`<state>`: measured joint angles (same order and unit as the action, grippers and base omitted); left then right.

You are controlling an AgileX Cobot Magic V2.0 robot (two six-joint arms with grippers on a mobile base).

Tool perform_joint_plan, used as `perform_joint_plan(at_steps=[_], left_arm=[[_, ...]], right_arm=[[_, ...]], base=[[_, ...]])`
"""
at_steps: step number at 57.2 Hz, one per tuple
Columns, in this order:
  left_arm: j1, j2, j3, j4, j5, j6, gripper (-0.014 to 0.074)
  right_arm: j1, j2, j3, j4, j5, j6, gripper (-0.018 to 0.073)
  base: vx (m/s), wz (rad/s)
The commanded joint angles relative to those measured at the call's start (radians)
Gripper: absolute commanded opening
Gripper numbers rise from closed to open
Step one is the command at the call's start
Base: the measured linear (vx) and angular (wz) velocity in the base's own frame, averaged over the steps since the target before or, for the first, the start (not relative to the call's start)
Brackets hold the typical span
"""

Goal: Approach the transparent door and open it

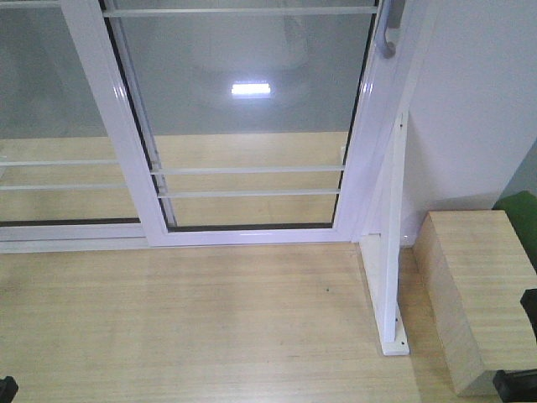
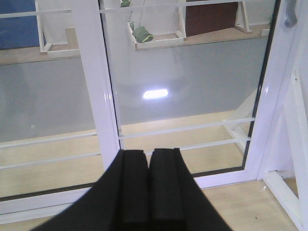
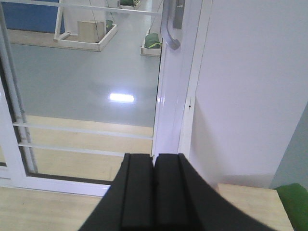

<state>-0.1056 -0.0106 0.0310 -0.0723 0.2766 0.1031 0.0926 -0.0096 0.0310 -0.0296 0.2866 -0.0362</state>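
Ahead, transparent door [image 1: 252,126]: white frame [image 1: 252,237], grey handle [image 1: 388,35].

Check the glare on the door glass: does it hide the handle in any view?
No. Front view: a bright reflection sits mid-pane on the door, well below the handle, which is cropped at the top. Left wrist: same patch mid-pane, handle barely in frame. Right wrist: handle sharpest, glare lower left of it.

Indoor test hall or laboratory containing a mock-up set. The transparent door [image 1: 252,126] stands on a wood-grain platform [image 1: 210,319], with its frame braced by a white triangular bracket [image 1: 392,260]. Beyond the glass lie a glossy grey floor [image 3: 86,77] and further white-framed platforms [image 3: 82,44].
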Motion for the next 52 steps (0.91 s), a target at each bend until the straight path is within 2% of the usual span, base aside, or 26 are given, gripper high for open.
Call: perform_joint_plan(at_steps=[1, 28, 52], left_arm=[[-0.005, -0.015, 0.008, -0.005, -0.078, -0.007, -0.0003], [-0.005, -0.015, 0.008, -0.005, -0.078, -0.007, -0.0003], [-0.005, -0.015, 0.008, -0.005, -0.078, -0.007, -0.0003]], right_arm=[[-0.002, -0.016, 0.003, -0.002, -0.082, -0.008, -0.0001], [-0.002, -0.016, 0.003, -0.002, -0.082, -0.008, -0.0001], [-0.002, -0.016, 0.003, -0.002, -0.082, -0.008, -0.0001]], base=[[0.39, 0.0], [0.32, 0.03], [0.2, 0.02]])
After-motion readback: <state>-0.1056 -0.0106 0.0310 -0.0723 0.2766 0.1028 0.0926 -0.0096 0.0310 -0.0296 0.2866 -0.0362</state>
